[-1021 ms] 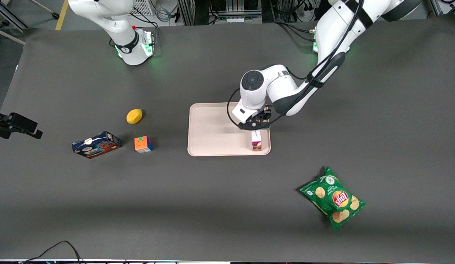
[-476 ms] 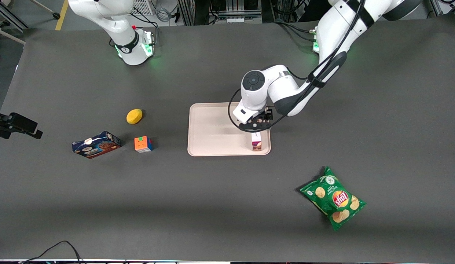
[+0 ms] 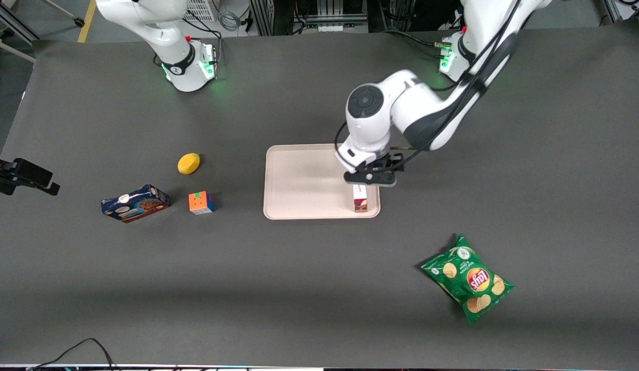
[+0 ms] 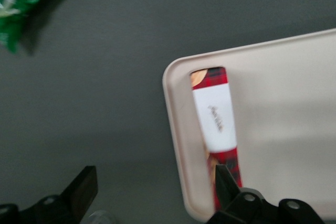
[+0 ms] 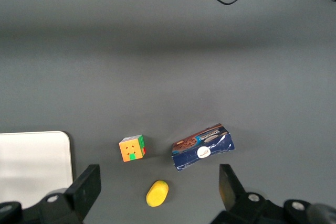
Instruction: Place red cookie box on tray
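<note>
gripper [image 3: 369, 178] above red cookie box [image 4: 216, 124], tray [image 4: 176, 129]

Left arm bent over the table, gripper pointing down

The left arm [image 3: 443, 113] reaches in from its base at the table's edge farthest from the front camera, folds at a dark-banded elbow and drops through a white wrist with a round dark cap. The gripper [image 3: 369, 178] hangs just under that wrist, aimed straight down. Its two black fingers [image 4: 79, 190] stand wide apart — nothing held between them — as the wrist view shows.
</note>
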